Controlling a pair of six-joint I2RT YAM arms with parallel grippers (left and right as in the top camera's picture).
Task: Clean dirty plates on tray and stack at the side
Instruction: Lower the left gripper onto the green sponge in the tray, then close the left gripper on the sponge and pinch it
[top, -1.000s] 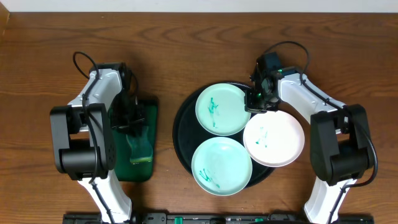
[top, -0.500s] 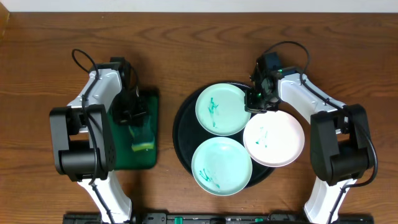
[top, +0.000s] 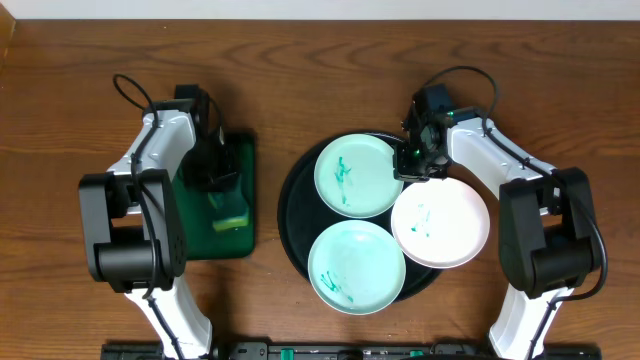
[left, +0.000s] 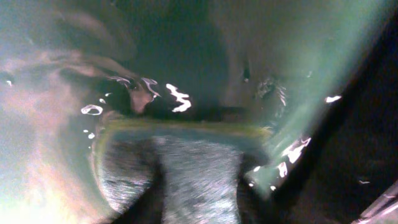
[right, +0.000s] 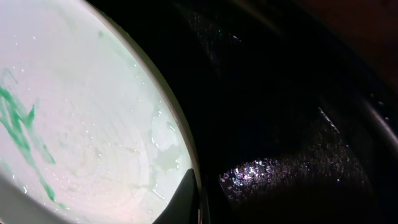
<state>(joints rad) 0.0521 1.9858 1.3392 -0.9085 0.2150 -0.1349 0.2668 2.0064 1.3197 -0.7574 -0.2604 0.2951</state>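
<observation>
The black tray (top: 293, 215) holds three plates. A mint-green plate (top: 357, 175) with teal smears lies at the back, and another mint-green plate (top: 357, 267) lies at the front. The white plate (top: 440, 222) lies on the right, reaching over the rim. My right gripper (top: 412, 163) is shut on the back plate's right rim. The right wrist view shows one finger on that plate (right: 93, 112), the other outside it, jaws (right: 205, 193) pinching the rim over the tray (right: 280, 87). My left gripper (top: 216, 183) is opening on a yellow-green sponge (top: 229, 210), which also shows in the left wrist view (left: 186, 129).
A smaller green rectangular tray (top: 243, 170) lies left of the black tray, under the left gripper and sponge. Brown wood tabletop (top: 560, 100) surrounds both trays. Both arm bases stand at the table's near edge.
My left gripper has moved toward the back of the table with the sponge. The green rectangular tray has slid the same way. The right gripper and the plates have not moved.
</observation>
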